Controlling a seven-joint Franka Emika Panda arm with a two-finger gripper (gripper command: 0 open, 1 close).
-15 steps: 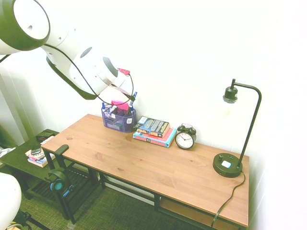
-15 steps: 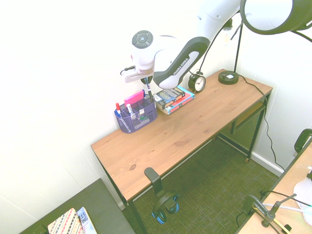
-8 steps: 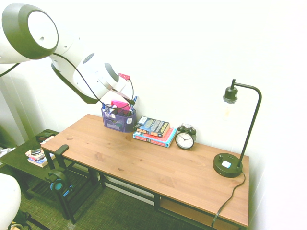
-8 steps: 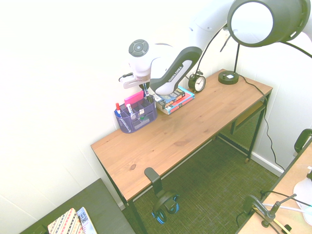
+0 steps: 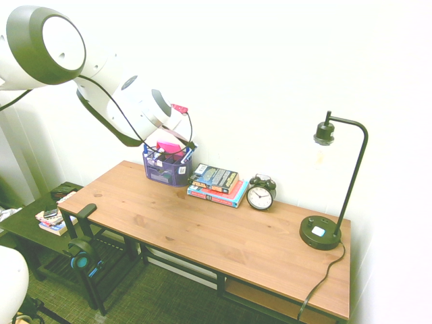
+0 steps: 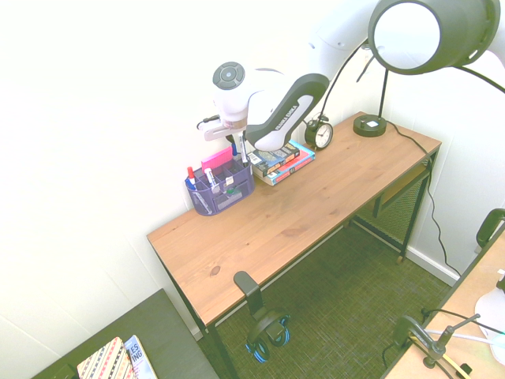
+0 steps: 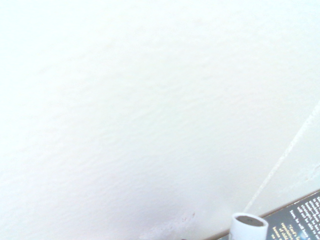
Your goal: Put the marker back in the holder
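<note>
The marker (image 6: 244,153) hangs upright with its lower end entering the purple holder (image 6: 222,189) at the tabletop's back left corner, so insertion looks nearly done; release has begun and withdrawal remains. The gripper (image 6: 237,140) is opening around the marker's upper end, touching nothing else.

Pens (image 6: 207,178) crowding holder (image 6: 221,189)

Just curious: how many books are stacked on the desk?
3, it seems: one stack of books on the desk, between purple holder and clock; more may be hidden.
</note>
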